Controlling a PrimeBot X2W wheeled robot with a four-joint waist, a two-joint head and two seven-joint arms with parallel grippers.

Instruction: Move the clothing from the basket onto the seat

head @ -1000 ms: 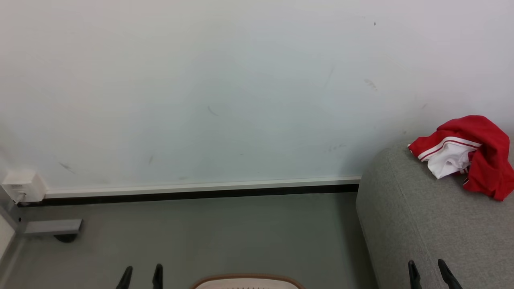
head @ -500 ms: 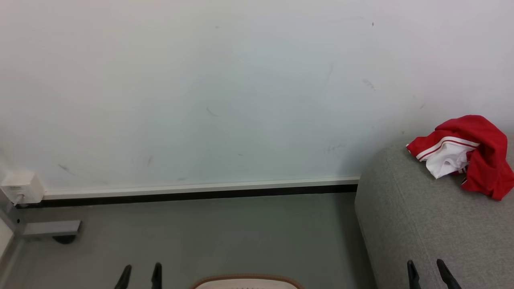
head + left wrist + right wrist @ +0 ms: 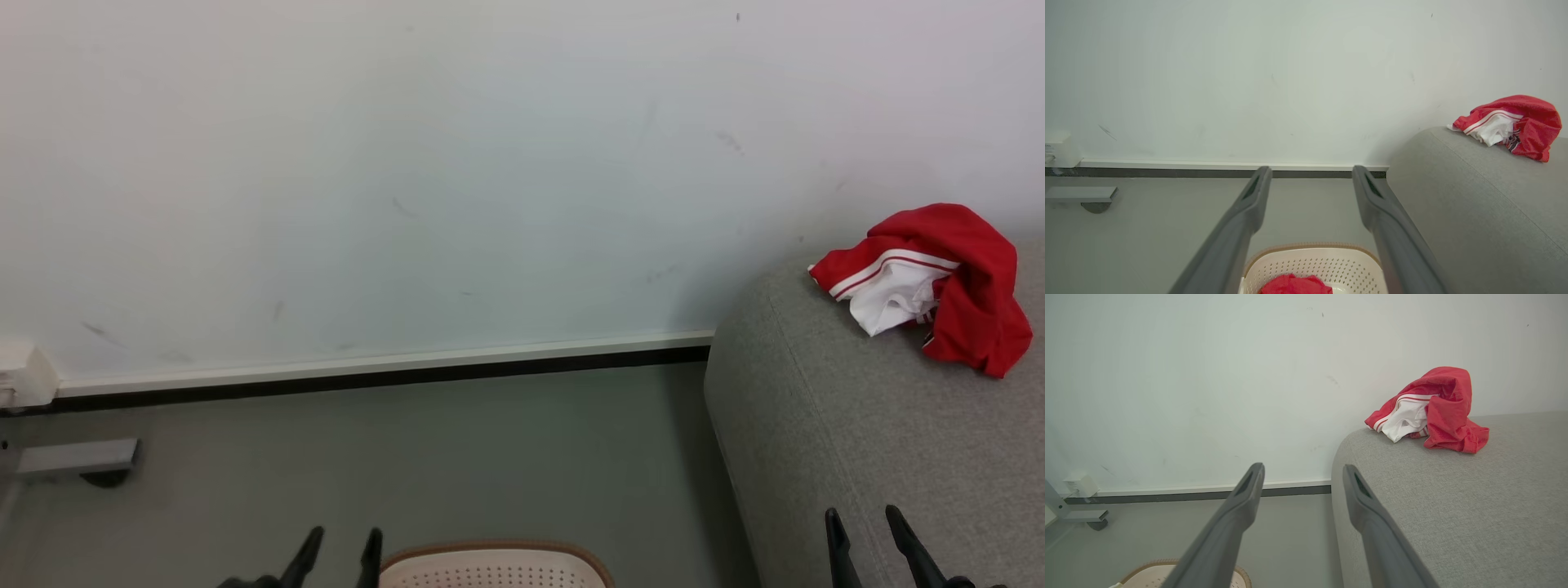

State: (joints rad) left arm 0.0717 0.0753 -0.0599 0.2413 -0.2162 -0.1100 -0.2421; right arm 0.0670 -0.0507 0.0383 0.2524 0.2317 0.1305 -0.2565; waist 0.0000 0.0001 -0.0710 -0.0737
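Sparse indoor room set up as a domestic corner — scuffed white wall, grey floor, light-grey sofa, perforated laundry basket — with a metal frame foot at left.

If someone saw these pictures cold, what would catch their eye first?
The crumpled red and white garment stands out most, lying on top of the light-grey sofa at the right, close to the pale wall. Next comes the cream basket on the floor to the sofa's left, with more red cloth inside.
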